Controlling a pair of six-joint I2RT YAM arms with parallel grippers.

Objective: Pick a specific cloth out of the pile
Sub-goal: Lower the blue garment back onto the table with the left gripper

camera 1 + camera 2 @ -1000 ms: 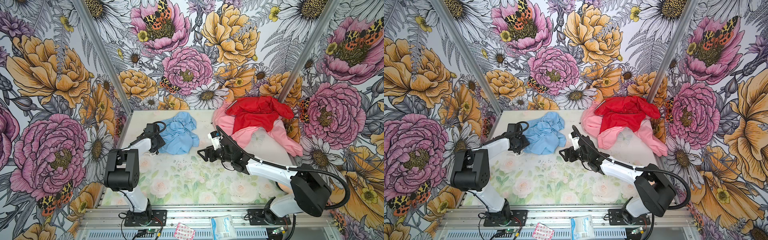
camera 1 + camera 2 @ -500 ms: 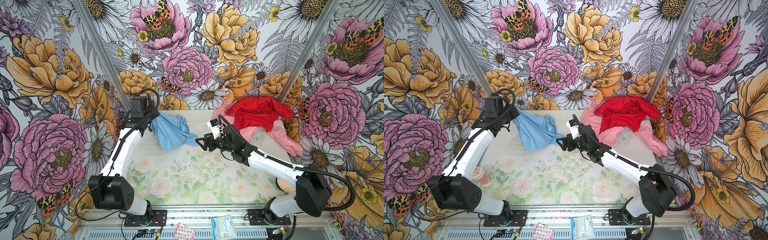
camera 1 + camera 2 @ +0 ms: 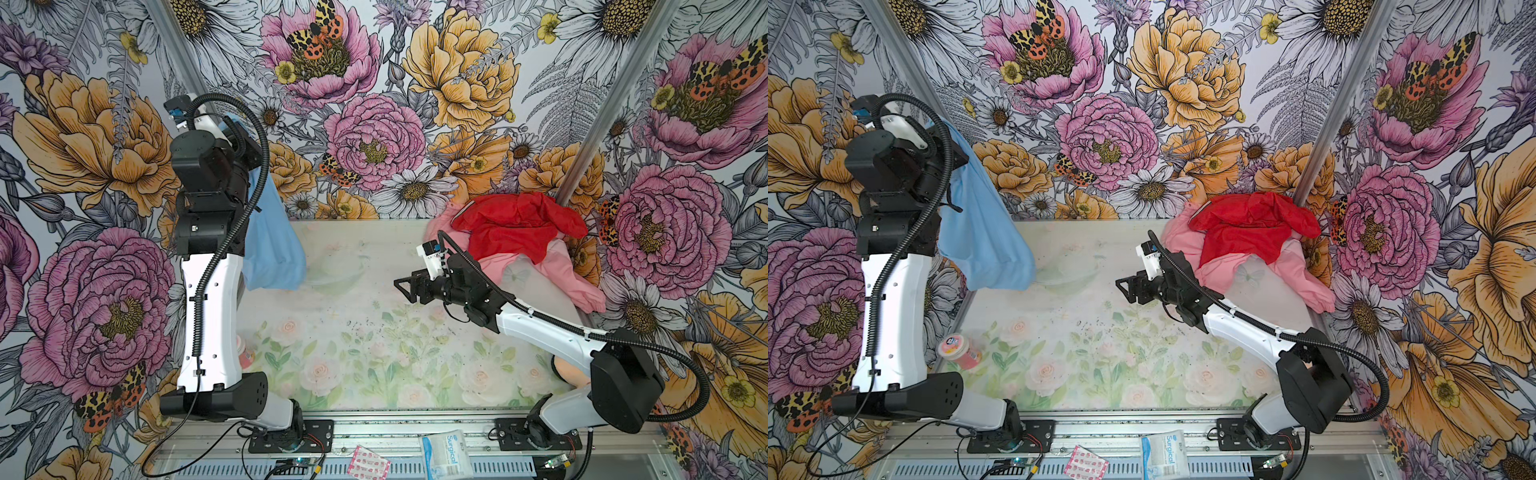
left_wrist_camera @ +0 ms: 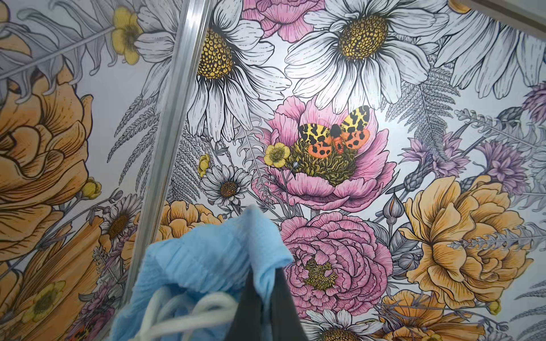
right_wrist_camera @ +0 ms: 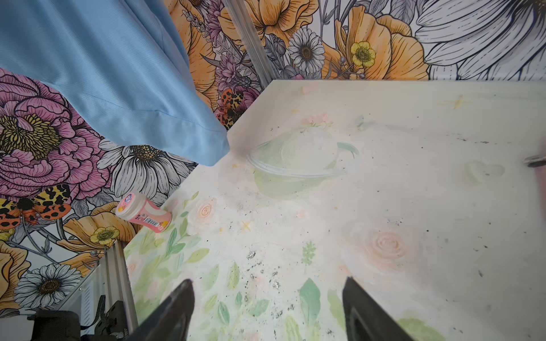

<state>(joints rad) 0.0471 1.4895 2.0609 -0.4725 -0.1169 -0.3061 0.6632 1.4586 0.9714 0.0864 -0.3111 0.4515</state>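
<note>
Two arms, two very different poses. My left arm [image 3: 210, 316] stands tall: white link bolt upright, wrist folded over at the top against the flowered wall [image 3: 374, 104]. The left gripper [image 4: 264, 283] has its dark jaws pinched tight on a bunched edge of the cloth [image 4: 206, 259], with nothing but fabric between them. Up close in the left wrist view that fabric is sky blue, thin and finely ribbed, with a white cord [image 4: 189, 307] looped across it. In both top views the cloth [image 3: 272, 245] [image 3: 984, 241] hangs off the gripper as a smooth, limp sheet. Its hemmed lower edge looks clear of the table [image 3: 353, 332], and it is well apart from the pile [image 3: 536, 249], about a third of the table's width away.

My right arm [image 3: 544, 332] lies low and stretched out just beside the pile. Its wrist is level and the right gripper [image 3: 405, 286] points away from the pile, toward the cloth. The jaws are spread wide and hold nothing; the right wrist view shows only bare printed tabletop between them.

The pile itself is a crumpled red garment [image 3: 498, 224] on top and a softer pink garment [image 3: 561, 270] underneath, one long sleeve trailing out. A small pink plastic jar stands upright at the table's edge, well apart from the pile.
</note>
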